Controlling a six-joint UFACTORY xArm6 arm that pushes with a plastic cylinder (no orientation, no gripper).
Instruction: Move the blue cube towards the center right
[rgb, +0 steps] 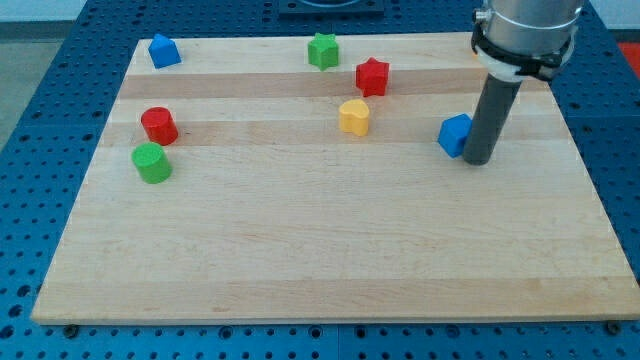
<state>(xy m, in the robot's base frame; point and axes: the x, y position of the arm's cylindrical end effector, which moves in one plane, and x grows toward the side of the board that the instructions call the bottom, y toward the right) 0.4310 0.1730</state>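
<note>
Tip beside the blue cube at the frame's right

The blue cube (455, 134) sits right of centre on the tabletop (320, 260), touching my tip (478, 161), which stands on its right side; there are no jaws, only a smooth dark rod. The cube looks already near its goal, so I judge this the closing step; any further nudge rightward would need the tip brought round to the cube's left. The blocks look like matte plastic on pale, grained wood: red star (372, 76), yellow block (354, 116), green star (323, 50), red cylinder (159, 126), green cylinder (152, 162), another blue block (164, 50) at upper left.
</note>
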